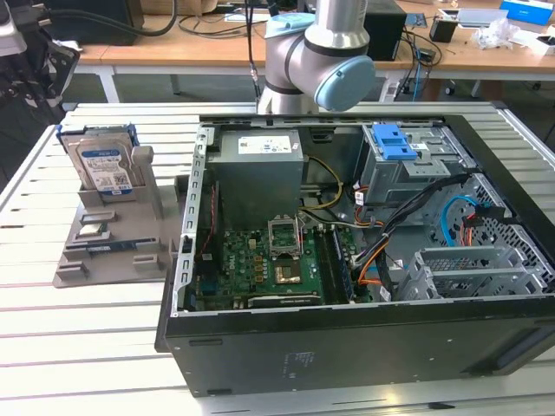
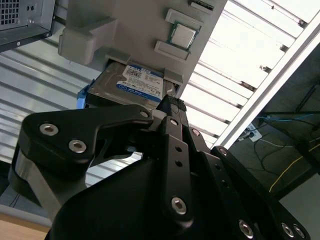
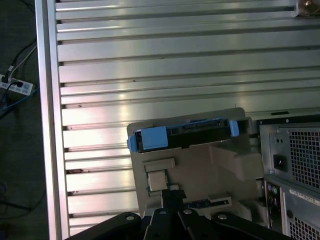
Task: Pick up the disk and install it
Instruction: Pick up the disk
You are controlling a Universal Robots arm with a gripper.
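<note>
Exterior view: the disk (image 1: 101, 165) stands upright in a slot of a grey holder (image 1: 113, 260) on the slatted desk (image 1: 87, 329). It is at the exterior view's left, outside the open computer case (image 1: 347, 338) and just beside it. This view looks into the case and takes in the motherboard (image 1: 260, 260) and a blue latch (image 1: 395, 141) on top of the metal drive cage (image 1: 416, 173). The arm (image 1: 321, 52) rises behind the case and runs off at the frame's upper edge.

Second wrist view: the disk's (image 2: 132, 85) label face is white with a blue band and barcodes, set on a silver body, and a bit of blue frame shows at one corner. A small silver chip (image 2: 181, 35) lies in a recess of the holder (image 2: 85, 40).

First wrist view: looks straight down on the disk (image 3: 195, 134), which shows as a thin dark edge capped by its blue frame, with a blue tab at each end. The chip (image 3: 156, 180) lies between the disk and the hand (image 3: 170, 194). The case's rear panel (image 3: 295, 150) sits just beside the holder (image 3: 215, 165).

Hand (image 2: 172, 104): the black fingers are drawn together with nothing between them (both wrist views agree). It hangs over the holder, near the chip and apart from the disk. The disk is in its slot, not yet picked up.
</note>
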